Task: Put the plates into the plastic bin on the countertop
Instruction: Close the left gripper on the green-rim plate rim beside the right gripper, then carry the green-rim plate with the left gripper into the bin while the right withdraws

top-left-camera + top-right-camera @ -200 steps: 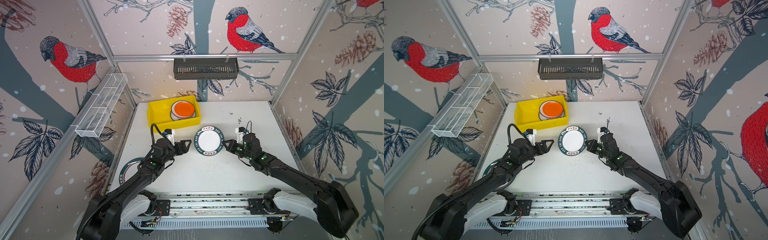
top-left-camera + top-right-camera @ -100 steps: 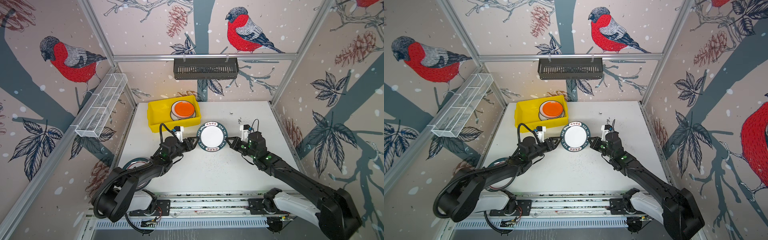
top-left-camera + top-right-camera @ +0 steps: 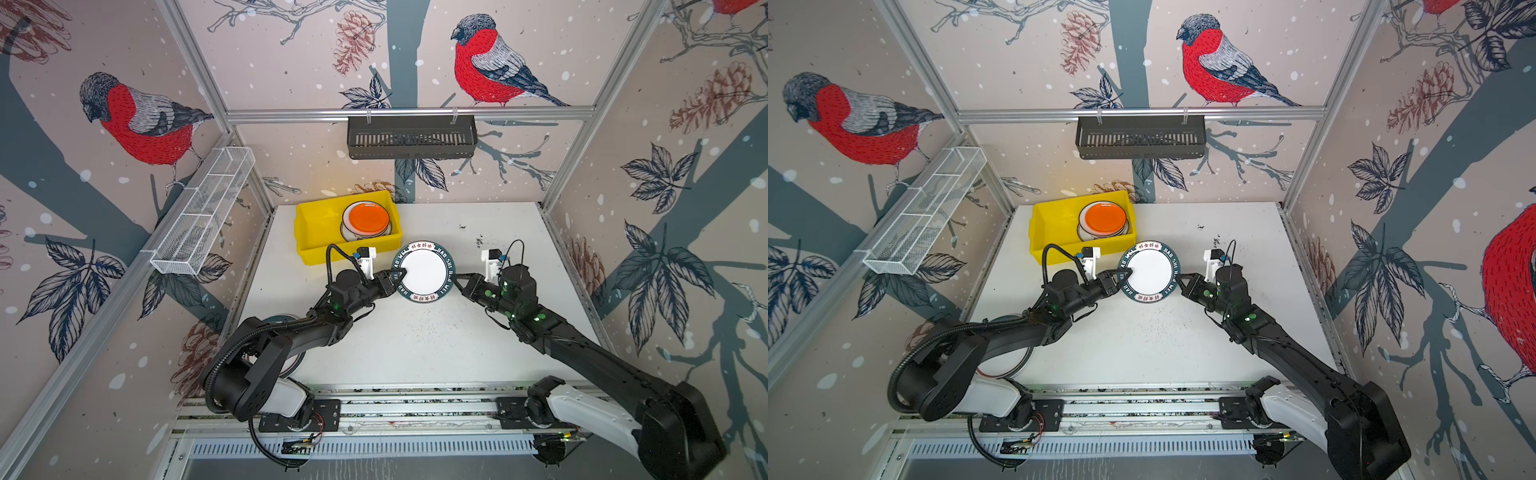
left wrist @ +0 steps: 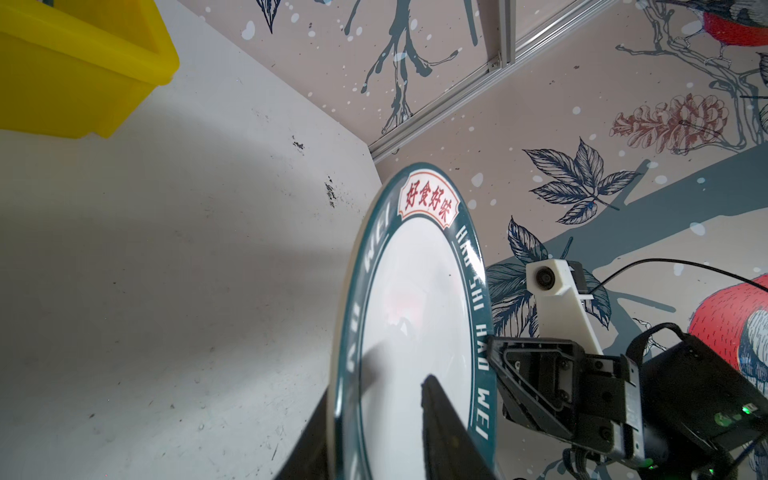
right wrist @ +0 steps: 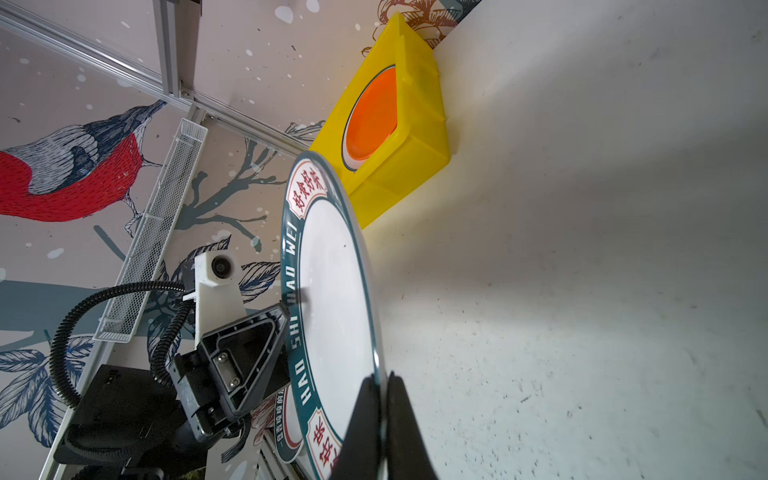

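Note:
A white plate with a dark-green lettered rim (image 3: 424, 272) (image 3: 1149, 272) (image 4: 415, 311) (image 5: 332, 291) hangs level above the countertop (image 3: 415, 340), just in front of the yellow plastic bin (image 3: 316, 232) (image 3: 1050, 228) (image 4: 62, 83) (image 5: 415, 124). My right gripper (image 3: 456, 282) (image 3: 1179, 279) (image 5: 380, 378) is shut on its right rim. My left gripper (image 3: 401, 275) (image 3: 1126, 275) (image 4: 374, 390) straddles the left rim, one finger over the white face with a small gap, one under. An orange plate (image 3: 368, 217) (image 3: 1104, 217) (image 5: 370, 116) tops a stack in the bin. Another plate (image 3: 272, 321) lies partly hidden under my left arm.
A black slotted basket (image 3: 411, 137) hangs on the back rail. A white wire-mesh basket (image 3: 199, 212) is fixed to the left wall. Aluminium rails (image 3: 395, 411) carry both arm bases along the front edge. Dark specks (image 3: 480, 241) mark the countertop at the back right.
My right gripper has raised the plate a little. My left gripper has come up to the plate's left rim and narrowed its jaws around it.

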Motion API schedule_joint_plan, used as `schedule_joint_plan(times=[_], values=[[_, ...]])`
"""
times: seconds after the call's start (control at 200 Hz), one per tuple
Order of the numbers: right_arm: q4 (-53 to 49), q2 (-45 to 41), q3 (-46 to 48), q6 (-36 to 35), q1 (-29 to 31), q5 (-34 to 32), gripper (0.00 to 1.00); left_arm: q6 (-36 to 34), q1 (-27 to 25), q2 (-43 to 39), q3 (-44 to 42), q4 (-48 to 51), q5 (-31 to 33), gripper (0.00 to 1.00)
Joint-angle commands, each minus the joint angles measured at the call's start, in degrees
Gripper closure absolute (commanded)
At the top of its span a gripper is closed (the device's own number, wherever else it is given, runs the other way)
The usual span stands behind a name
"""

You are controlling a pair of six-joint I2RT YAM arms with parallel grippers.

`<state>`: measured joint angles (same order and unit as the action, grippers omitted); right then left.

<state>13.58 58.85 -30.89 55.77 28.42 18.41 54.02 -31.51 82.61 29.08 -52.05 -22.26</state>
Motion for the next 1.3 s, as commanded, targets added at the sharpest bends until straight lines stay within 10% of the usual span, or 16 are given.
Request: schedule_joint_plan(times=[0.0, 0.366, 0.666, 1.297], values=[[3.8, 0.0, -0.2, 0.7, -0.1, 1.4, 0.98, 1.1, -0.1, 0.5, 0.7, -4.6, -0.7, 0.78], [1.8, 0.7, -0.9, -2.2, 0.1, 0.7, 0.97, 0.8, -0.2, 2.0, 2.1, -3.6, -1.5, 1.00], [-1.0, -1.5, -1.2, -5.2, 0.3, -1.1, 0.42, -0.3, -0.2, 2.2, 3.7, -1.1, -1.2, 1.00], [-11.8, -14.1, -0.9, -10.4, 0.1, -11.0, 0.00, -5.1, 2.8, 3.5, 13.4, 7.9, -0.1, 1.00]])
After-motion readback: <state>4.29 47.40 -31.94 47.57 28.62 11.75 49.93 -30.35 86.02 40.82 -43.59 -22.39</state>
